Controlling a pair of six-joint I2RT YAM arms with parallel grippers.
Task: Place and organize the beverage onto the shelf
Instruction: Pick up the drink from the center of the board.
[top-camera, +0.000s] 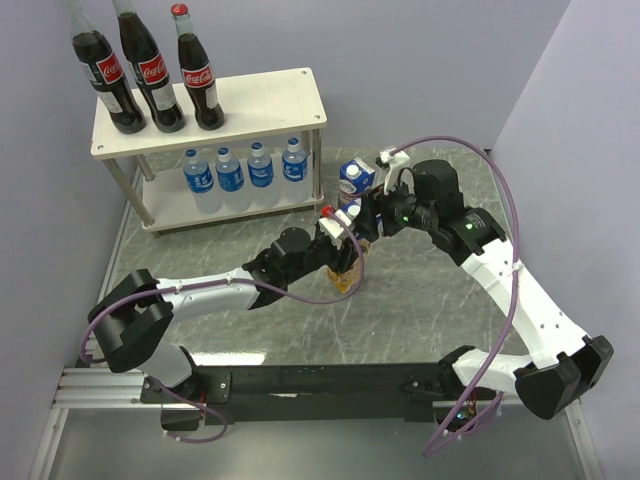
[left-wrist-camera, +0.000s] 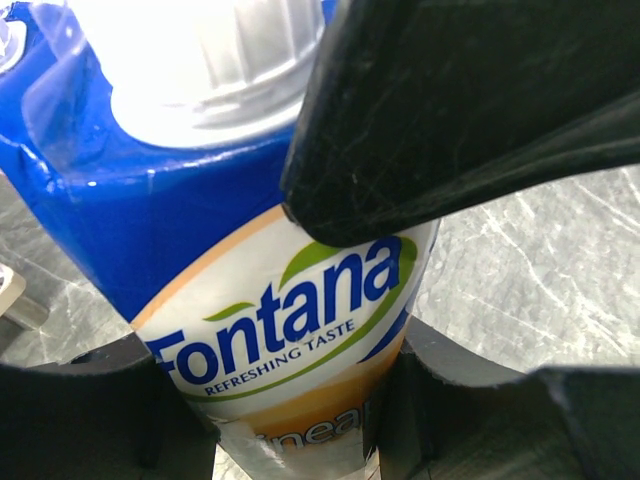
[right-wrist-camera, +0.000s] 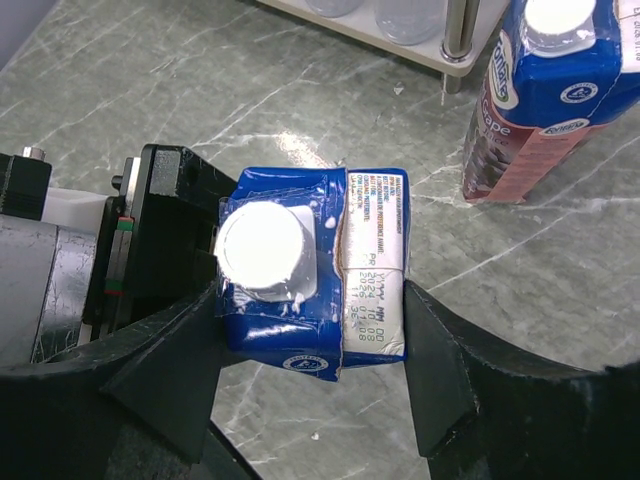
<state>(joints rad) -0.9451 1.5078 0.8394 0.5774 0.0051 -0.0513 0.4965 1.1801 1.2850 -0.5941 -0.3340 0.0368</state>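
The yellow juice carton (top-camera: 347, 272) is held up in the air above the table with both grippers on it. My left gripper (top-camera: 338, 248) is shut on its body, label filling the left wrist view (left-wrist-camera: 280, 320). My right gripper (top-camera: 366, 226) is shut on its blue top with the white cap (right-wrist-camera: 310, 260). The purple juice carton (top-camera: 356, 180) stands just behind, upright, also in the right wrist view (right-wrist-camera: 545, 90). The shelf (top-camera: 270, 100) at the back left holds three cola bottles (top-camera: 150, 70) on its top board and several water bottles (top-camera: 245, 170) on its lower board.
Grey walls close in behind the shelf and on the right. The right finger (left-wrist-camera: 450, 110) crosses the top of the left wrist view. A shelf leg (right-wrist-camera: 455, 30) shows near the purple carton. Marbled tabletop (top-camera: 420, 300) lies in front of the cartons.
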